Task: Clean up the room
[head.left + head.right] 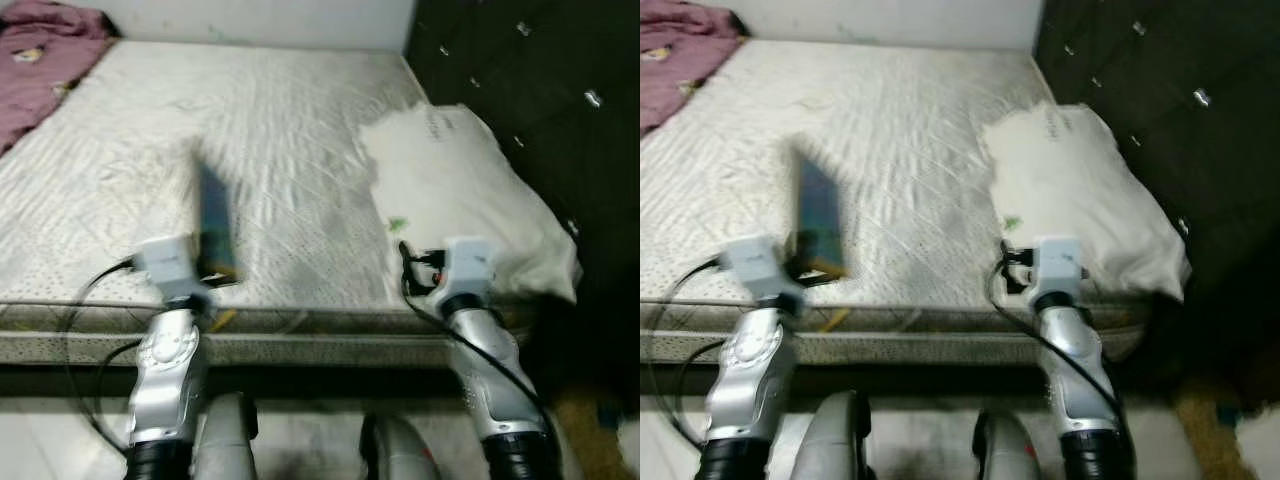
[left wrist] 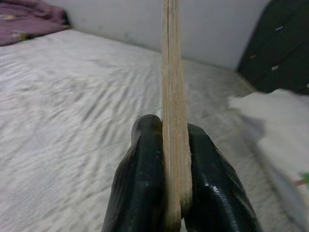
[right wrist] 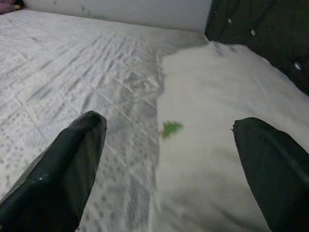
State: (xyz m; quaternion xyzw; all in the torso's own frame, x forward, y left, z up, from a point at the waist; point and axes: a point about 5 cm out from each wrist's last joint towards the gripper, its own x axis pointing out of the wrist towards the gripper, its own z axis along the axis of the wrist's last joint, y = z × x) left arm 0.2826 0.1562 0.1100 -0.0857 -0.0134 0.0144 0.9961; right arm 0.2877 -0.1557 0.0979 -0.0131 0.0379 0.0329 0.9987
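A thin flat panel (image 1: pixel 213 215) with a dark blue face stands upright over the near edge of the bed, blurred in the eye views. My left gripper (image 2: pixel 166 124) is shut on it, and its pale edge (image 2: pixel 173 87) runs up between the two black fingers (image 2: pixel 142 164). My right gripper (image 3: pixel 169 130) is open with nothing between its fingers, held low over the bed's near edge. It faces the white pillow (image 1: pixel 455 185) and a small green leaf printed near the pillow's edge.
The bare white quilted mattress (image 1: pixel 280 130) stretches ahead. A crumpled pink blanket (image 1: pixel 40 60) lies at its far left corner. A dark tufted headboard (image 1: pixel 540 80) rises along the right side behind the pillow. Pale floor shows below the bed frame (image 1: pixel 300 350).
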